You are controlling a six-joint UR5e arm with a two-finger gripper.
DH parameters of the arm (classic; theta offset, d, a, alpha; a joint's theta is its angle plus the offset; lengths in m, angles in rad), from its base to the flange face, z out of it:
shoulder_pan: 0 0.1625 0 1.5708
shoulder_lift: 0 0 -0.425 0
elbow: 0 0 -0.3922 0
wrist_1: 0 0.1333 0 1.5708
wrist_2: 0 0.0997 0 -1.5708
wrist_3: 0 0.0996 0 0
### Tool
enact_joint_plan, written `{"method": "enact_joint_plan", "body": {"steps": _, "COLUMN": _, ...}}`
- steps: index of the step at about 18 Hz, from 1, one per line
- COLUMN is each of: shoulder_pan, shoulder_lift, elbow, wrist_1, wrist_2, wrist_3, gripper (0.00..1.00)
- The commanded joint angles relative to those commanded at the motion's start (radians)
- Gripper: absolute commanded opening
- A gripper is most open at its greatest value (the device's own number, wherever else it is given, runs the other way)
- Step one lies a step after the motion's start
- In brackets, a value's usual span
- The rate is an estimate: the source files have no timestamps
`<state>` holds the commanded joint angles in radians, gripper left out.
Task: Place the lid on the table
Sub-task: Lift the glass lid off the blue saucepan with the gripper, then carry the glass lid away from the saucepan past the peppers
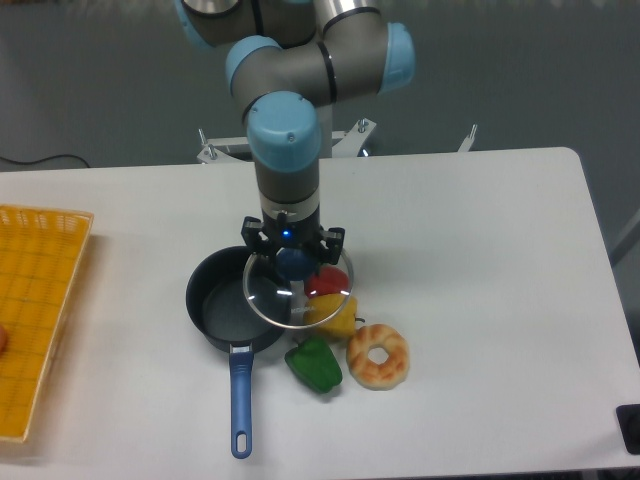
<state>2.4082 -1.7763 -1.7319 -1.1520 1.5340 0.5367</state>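
We're looking through clear, glossy glass on the lid (pixel 297 291), ringed by a thin shiny metal rim and topped with a dark blue knob that looks like smooth plastic. Beneath it we see the saucepan (pixel 222 312), matt dark inside, and the table (pixel 480 250), a smooth white top with a soft sheen.
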Motion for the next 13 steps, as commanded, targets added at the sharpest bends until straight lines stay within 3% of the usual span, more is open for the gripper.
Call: {"method": "enact_joint_plan", "body": {"steps": 13, "shoulder_pan": 0.192, "shoulder_lift": -0.011, "elbow": 0.000, "wrist_1": -0.009, "wrist_2": 0.000, "wrist_3": 0.296, "gripper": 0.54}}
